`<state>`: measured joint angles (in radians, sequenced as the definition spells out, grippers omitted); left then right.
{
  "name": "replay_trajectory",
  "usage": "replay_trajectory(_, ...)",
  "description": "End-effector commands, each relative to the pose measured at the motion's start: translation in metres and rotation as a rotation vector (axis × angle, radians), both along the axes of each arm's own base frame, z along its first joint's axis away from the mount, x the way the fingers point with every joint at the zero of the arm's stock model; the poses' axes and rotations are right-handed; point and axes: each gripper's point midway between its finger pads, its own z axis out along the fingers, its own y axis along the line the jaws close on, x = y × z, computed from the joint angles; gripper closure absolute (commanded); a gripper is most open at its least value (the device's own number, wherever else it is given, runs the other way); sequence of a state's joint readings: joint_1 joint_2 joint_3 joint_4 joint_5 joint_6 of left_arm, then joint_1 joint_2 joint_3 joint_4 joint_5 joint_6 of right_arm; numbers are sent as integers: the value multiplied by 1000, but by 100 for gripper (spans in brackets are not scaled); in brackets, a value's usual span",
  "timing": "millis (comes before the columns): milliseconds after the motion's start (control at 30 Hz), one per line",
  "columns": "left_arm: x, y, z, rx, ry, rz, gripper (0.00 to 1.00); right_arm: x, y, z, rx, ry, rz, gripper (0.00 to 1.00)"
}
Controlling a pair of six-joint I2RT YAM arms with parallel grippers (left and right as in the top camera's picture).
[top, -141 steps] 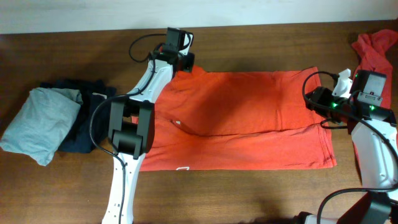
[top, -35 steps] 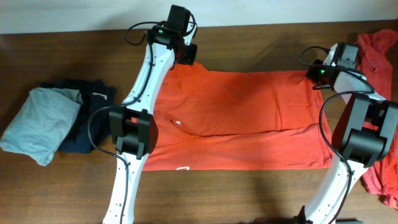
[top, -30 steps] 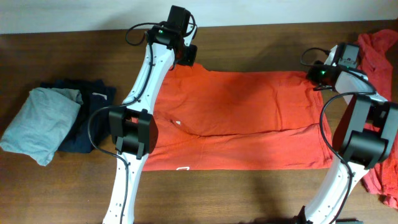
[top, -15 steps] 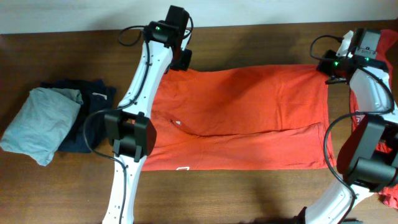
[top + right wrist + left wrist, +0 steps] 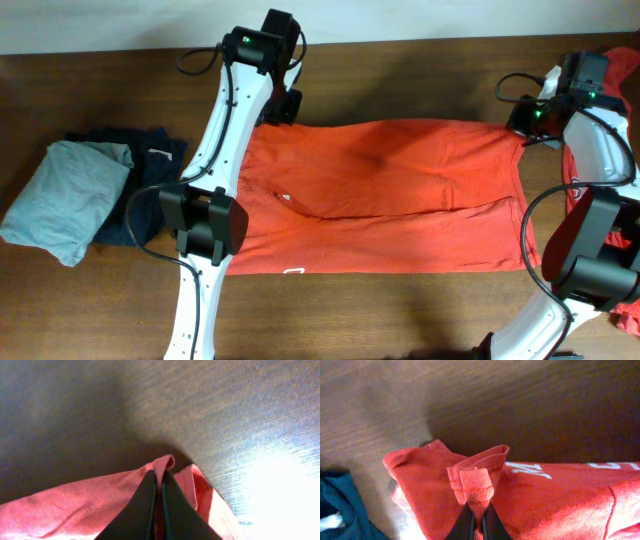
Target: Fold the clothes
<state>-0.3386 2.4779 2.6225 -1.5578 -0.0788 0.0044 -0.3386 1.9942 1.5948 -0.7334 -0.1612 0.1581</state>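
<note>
An orange-red T-shirt (image 5: 390, 195) lies spread across the middle of the table, with a fold line along its lower half. My left gripper (image 5: 280, 108) is shut on the shirt's far left corner. In the left wrist view a bunched hem (image 5: 476, 487) is pinched by that gripper (image 5: 477, 519), with white print (image 5: 525, 467) beside it. My right gripper (image 5: 526, 125) is shut on the far right corner. The right wrist view shows its fingers (image 5: 150, 505) closed on a thin cloth edge (image 5: 167, 462). The far edge hangs taut between the two grippers.
A pale grey folded garment (image 5: 62, 200) lies on a dark navy one (image 5: 140, 185) at the left. More orange-red cloth (image 5: 605, 75) is heaped at the back right corner, and a bit shows at the right edge (image 5: 627, 320). Bare wood borders the shirt.
Both grippers, the right one now shut too, have moved apart, the left one leftward and the right one rightward. The shirt's far edge is now lifted off the table.
</note>
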Motion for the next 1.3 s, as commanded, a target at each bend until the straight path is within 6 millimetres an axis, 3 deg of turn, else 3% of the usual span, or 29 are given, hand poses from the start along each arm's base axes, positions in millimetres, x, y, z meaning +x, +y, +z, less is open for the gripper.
replay_trajectory(0,-3,-5,26,-41,-42,-18,100,-4,-3,15,-33,-19,11,96)
replay_trajectory(400,-14,-26,25,-166,19,-43,98,-5,1,63,-69,-121,49,96)
replay_trajectory(533,-19,-25,24,-162,39,-41,98,-9,2,75,-76,-138,48,96)
replay_trajectory(933,-38,-18,22,-136,119,-30,99,-33,3,63,-80,-26,35,96)
replay_trajectory(1133,-42,-28,22,-162,130,-45,99,-53,10,53,-46,65,38,96)
replay_trajectory(1267,-41,-30,21,-154,120,-52,99,-51,9,54,-49,55,38,96)
